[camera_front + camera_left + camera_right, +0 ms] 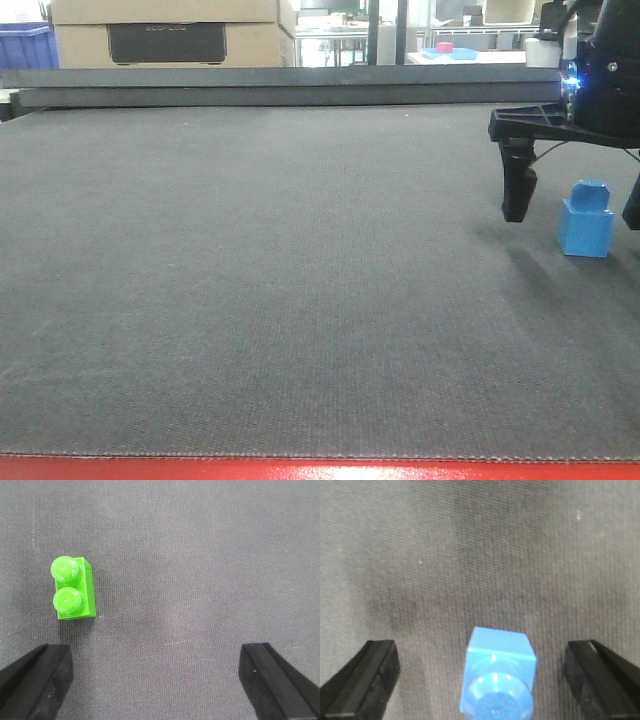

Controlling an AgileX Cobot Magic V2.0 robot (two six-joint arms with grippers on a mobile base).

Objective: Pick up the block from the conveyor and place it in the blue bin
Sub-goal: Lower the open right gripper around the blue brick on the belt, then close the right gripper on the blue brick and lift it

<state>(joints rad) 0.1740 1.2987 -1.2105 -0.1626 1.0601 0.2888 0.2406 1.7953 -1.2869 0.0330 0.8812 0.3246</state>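
On conveyor point(250, 280), block point(586, 220) between spread right pincer point(480, 677); blue bin point(24, 46) beyond.

Stacked cardboard boxes point(90, 45), dark pillar point(402, 30), white table point(495, 58) behind.

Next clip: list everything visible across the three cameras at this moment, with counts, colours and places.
small bright-blue plastic block with one round stud: one, blue, standing on the belt at the right, between the right gripper's fingers, untouched.
green plastic brick with two studs: one, bright green, on the belt ahead of one finger of the left gripper, not held.
dark grey woven conveyor belt: one, dark grey, fills the foreground.
red frame edge: one, red, along the belt's near side.
cardboard boxes: at least two, brown, stacked behind the belt.
blue plastic crate: one, blue, far left background, partly cut off.
right gripper: one, black, open, straddling the block.
left gripper: one, black, open, above the belt.
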